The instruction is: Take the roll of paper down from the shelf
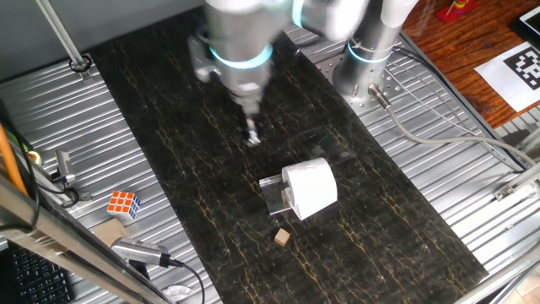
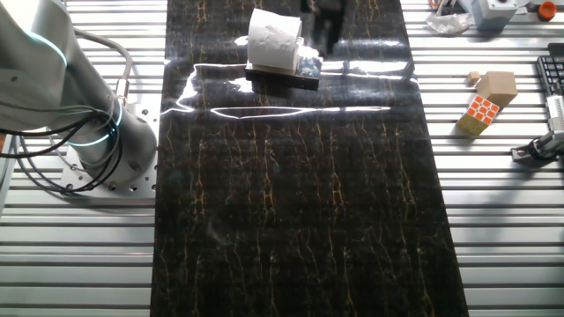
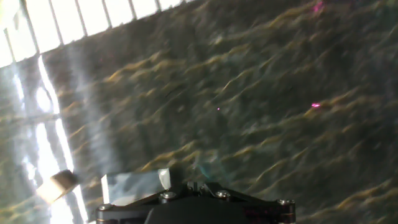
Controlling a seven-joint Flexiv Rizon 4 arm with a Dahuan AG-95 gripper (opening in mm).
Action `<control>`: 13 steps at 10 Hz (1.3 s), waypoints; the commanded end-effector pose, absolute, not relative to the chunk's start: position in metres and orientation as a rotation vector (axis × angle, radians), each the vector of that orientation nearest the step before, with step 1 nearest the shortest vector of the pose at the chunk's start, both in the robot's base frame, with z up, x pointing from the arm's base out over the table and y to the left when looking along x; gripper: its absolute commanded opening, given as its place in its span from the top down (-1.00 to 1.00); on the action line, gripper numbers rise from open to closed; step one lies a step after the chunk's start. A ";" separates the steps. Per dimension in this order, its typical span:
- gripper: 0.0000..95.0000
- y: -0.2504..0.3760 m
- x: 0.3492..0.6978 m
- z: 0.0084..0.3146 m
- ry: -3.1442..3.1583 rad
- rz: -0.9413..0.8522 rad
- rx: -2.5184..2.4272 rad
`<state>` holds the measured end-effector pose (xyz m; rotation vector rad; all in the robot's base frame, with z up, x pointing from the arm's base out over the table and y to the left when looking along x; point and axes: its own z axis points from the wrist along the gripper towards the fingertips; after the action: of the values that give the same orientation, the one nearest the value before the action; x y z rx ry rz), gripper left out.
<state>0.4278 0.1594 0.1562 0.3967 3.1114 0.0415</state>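
The white roll of paper (image 1: 310,187) lies on its side on the small clear shelf (image 1: 272,198) in the middle of the dark marbled tabletop. It also shows at the top of the other fixed view (image 2: 273,40), on the shelf (image 2: 284,77). My gripper (image 1: 251,133) hangs above the tabletop, behind and to the left of the roll, clear of it. Its fingers look closed together and hold nothing. In the hand view only the gripper body shows, with a corner of the shelf (image 3: 134,183); the roll is out of view there.
A small tan wooden cube (image 1: 282,238) lies on the tabletop in front of the shelf, also in the hand view (image 3: 59,185). A Rubik's cube (image 1: 123,203) and a tan block (image 2: 496,85) sit on the ribbed metal table. The arm's base (image 1: 364,63) stands behind.
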 end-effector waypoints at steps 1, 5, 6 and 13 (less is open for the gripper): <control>1.00 0.195 0.409 0.139 3.083 0.016 0.399; 1.00 0.202 0.406 0.137 3.074 0.017 0.398; 1.00 0.202 0.406 0.137 3.074 0.017 0.398; 1.00 0.201 0.406 0.137 3.101 0.062 0.334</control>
<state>0.4059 0.2008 0.1379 0.3249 3.1031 0.0658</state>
